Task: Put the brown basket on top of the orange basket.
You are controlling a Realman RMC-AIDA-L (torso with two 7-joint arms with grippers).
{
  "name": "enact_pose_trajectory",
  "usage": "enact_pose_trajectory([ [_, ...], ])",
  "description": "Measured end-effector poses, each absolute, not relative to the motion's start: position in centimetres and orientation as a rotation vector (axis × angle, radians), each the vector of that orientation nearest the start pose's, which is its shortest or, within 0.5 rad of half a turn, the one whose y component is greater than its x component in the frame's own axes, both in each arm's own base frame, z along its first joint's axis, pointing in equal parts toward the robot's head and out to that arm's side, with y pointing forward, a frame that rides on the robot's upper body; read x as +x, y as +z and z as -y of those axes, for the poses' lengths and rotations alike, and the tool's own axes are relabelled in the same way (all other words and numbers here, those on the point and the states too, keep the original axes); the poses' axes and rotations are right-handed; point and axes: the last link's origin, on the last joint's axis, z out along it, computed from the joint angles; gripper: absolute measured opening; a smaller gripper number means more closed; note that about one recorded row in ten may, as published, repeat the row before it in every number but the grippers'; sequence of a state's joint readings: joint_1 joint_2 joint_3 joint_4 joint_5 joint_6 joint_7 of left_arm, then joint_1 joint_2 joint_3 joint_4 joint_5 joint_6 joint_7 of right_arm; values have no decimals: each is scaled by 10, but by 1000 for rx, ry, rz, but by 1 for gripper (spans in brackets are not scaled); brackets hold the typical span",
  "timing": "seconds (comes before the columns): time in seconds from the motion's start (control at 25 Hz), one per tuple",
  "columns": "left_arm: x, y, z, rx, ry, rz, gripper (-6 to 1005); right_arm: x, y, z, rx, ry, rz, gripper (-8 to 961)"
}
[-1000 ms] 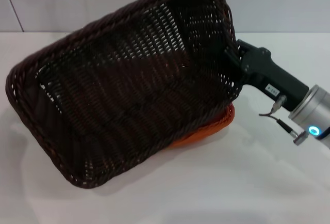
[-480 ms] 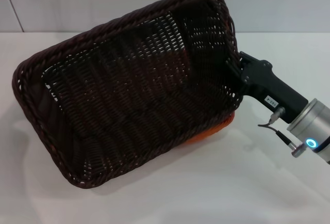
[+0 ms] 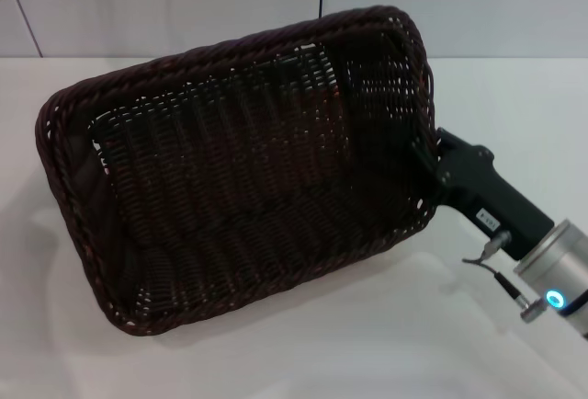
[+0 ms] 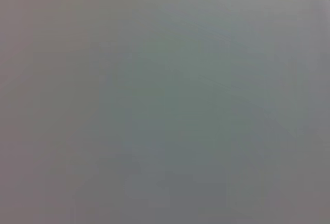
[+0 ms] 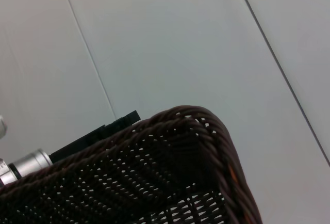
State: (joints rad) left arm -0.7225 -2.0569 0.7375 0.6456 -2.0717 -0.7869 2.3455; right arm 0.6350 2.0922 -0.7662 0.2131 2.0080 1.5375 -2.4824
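The brown basket (image 3: pixel 248 169) fills the middle of the head view, tilted with its open side towards me. My right gripper (image 3: pixel 427 158) is shut on its right short rim and holds it. The basket's rim corner also shows in the right wrist view (image 5: pixel 191 126). The orange basket is hidden under the brown one in the head view; only a small orange glint (image 5: pixel 230 171) shows through the weave in the right wrist view. My left gripper (image 5: pixel 111 127) shows partly beyond the rim in the right wrist view, away from the baskets.
The white table (image 3: pixel 367 344) stretches in front and to the right of the baskets. A white panelled wall (image 3: pixel 184 4) stands behind. The left wrist view shows only a plain grey surface (image 4: pixel 165 100).
The brown basket has moved right and settled lower and flatter. The orange edge that showed under its right side is now covered. My right arm moved right and down with it.
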Motion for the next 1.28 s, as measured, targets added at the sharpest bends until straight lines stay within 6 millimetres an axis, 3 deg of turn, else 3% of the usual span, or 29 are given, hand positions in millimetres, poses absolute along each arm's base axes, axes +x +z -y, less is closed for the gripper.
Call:
enact_pose_trajectory([
  [0.32, -206, 114, -477, -1697, -772, 277, 846, 244, -76, -286, -2029, 1301, -738, 163],
  [0.72, -206, 115, -478, -1696, -770, 274, 847, 251, -72, -285, -1968, 1295, -769, 162],
  [1.28, -202, 115, -482, -1689, -761, 278, 847, 251, -56, -299, -1954, 1319, -692, 464],
])
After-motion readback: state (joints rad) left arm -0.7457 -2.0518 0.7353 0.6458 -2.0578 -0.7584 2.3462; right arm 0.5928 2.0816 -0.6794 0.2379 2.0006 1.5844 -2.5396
